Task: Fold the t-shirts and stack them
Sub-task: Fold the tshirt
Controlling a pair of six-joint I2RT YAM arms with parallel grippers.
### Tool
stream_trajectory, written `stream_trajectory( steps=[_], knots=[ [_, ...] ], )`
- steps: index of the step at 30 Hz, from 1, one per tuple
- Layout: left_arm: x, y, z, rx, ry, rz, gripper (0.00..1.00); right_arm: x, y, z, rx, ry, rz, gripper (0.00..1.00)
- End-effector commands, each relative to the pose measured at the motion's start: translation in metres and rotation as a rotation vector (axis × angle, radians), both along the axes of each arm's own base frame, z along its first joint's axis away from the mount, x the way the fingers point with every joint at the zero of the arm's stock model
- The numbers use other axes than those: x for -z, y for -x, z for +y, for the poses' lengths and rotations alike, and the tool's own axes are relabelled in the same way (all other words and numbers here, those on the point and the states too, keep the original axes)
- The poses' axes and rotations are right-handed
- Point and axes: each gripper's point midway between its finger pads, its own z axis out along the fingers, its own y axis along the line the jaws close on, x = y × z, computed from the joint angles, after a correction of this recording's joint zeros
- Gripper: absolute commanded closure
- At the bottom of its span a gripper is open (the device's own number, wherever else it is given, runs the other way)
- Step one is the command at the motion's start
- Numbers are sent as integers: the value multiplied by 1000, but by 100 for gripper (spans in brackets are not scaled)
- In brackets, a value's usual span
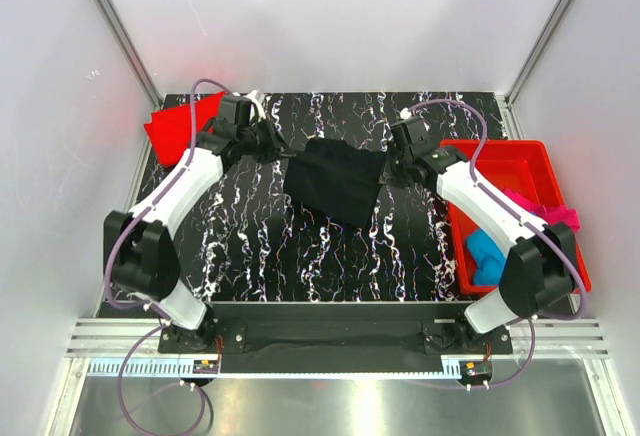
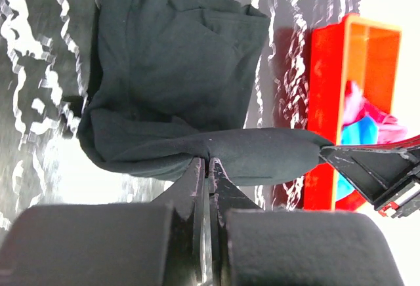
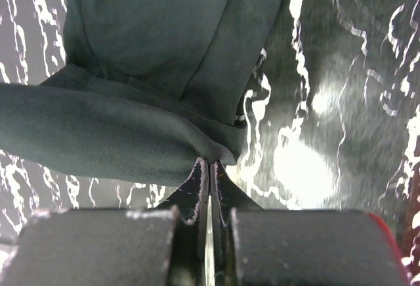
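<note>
The black t-shirt [image 1: 335,181] hangs stretched between my two grippers over the middle of the marbled table, its lower part drooping toward the surface. My left gripper [image 1: 282,148] is shut on its left edge, seen in the left wrist view [image 2: 210,159]. My right gripper [image 1: 388,168] is shut on its right edge, seen in the right wrist view [image 3: 210,160]. The black t-shirt partly fills both wrist views [image 2: 177,69] [image 3: 131,69]. The red t-shirt [image 1: 180,128] lies at the far left. The bright blue t-shirt [image 1: 487,254] and the magenta t-shirt [image 1: 545,211] lie in the bin.
A rigid red plastic bin [image 1: 505,161] stands at the table's right edge; it also shows in the left wrist view [image 2: 328,89]. The black marbled table [image 1: 300,256] has white enclosure walls on three sides.
</note>
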Motion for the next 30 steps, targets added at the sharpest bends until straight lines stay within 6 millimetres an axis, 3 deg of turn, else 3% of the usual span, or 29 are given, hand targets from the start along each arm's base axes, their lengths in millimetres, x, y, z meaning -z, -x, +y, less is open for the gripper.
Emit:
stream_trajectory(
  steps=[1, 8, 13, 14, 16, 17, 18, 23, 25, 27, 28, 30],
  knots=[
    [-33, -33, -19, 84, 87, -162, 100, -21, -30, 0, -6, -15, -94, 100],
    [-46, -64, -28, 114, 156, -272, 100, -20, -54, 0, 8, -20, -119, 100],
    [-33, -58, -22, 65, 136, -220, 100, -21, -44, 6, -26, -52, -82, 100],
    [-24, -52, -18, 56, 131, -189, 100, -27, -38, 9, -41, -77, -86, 100],
    [-26, -38, -14, 38, 131, -178, 100, -27, -26, 10, -54, -104, -68, 100],
    [-14, -27, -11, 35, 128, -146, 100, -29, -15, 8, -59, -113, -63, 100],
    [-28, -16, -8, 26, 140, -168, 100, -29, -7, 9, -72, -129, -48, 100],
    [-31, 33, 10, -1, 97, -127, 100, -26, 43, 1, -112, -171, 0, 100],
    [-36, 54, 13, 0, 97, -142, 100, -27, 62, 6, -164, -208, 23, 100],
    [-35, 74, 12, 4, 80, -125, 100, -25, 82, 8, -205, -236, 42, 100],
    [-24, 84, 13, 9, 68, -90, 100, -16, 94, 7, -213, -235, 71, 100],
    [-18, 103, 10, 27, 75, -64, 100, -18, 111, 5, -230, -250, 84, 100]
  ],
)
